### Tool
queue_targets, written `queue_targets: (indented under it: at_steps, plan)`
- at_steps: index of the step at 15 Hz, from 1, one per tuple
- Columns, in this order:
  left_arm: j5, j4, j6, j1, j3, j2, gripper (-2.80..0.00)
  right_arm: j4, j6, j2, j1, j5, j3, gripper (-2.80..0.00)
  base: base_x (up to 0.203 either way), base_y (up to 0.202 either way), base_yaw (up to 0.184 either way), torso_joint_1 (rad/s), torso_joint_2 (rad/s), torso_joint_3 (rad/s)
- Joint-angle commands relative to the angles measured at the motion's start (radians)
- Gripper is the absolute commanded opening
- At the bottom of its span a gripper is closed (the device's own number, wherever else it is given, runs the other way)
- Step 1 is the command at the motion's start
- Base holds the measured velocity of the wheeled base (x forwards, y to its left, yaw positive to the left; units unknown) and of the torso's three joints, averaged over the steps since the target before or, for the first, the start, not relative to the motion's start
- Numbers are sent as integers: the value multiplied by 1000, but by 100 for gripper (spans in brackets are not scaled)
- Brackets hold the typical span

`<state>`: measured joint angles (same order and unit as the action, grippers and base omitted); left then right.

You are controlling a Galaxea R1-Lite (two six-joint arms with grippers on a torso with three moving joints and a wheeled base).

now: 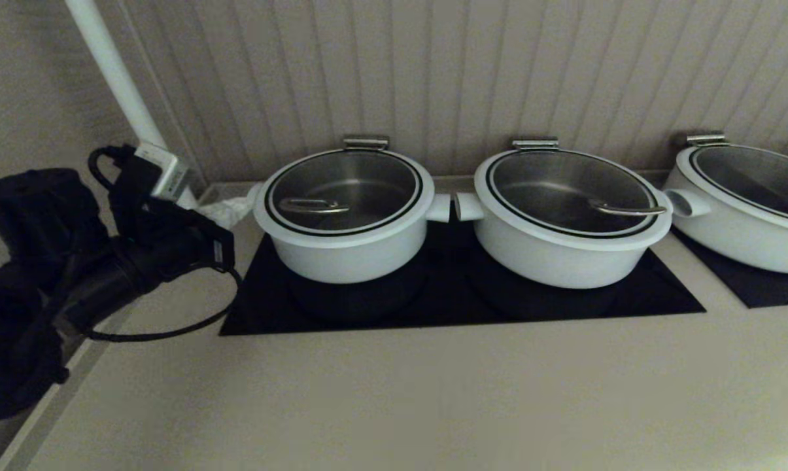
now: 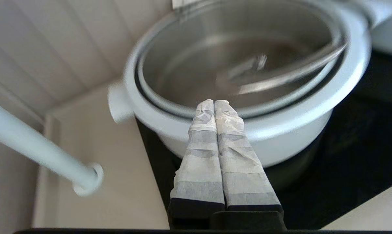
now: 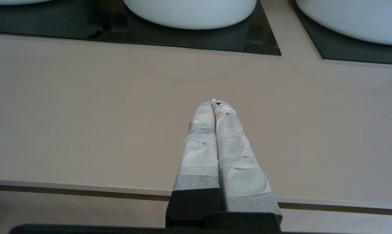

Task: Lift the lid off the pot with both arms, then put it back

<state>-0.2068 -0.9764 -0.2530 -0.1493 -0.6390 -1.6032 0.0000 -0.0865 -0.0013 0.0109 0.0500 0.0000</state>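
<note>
Approach step: lid (image 1: pixel 343 190) sits on pot (image 1: pixel 348 252). Left tool (image 2: pixel 214 103) closed, empty, beside its left rim; right tool (image 3: pixel 216 104) closed, empty, over near tabletop (image 3: pixel 85 107). Next: both open, take the lid.

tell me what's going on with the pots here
Nothing is gripped yet. The lid sits on the pot, the leftmost of three white pots on the counter. The left gripper is shut and held in the air near that pot's rim, touching nothing. The right gripper is also shut, held above bare counter in front of the black cooktop, away from the pots.
</note>
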Motion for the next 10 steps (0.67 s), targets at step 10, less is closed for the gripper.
queue_targets:
  at_steps: [10]
  plan:
    - [-1,29,-2,-12,247,552,-280,0,-1,1,0,1,0,-280,0,0,0,0,0,0]
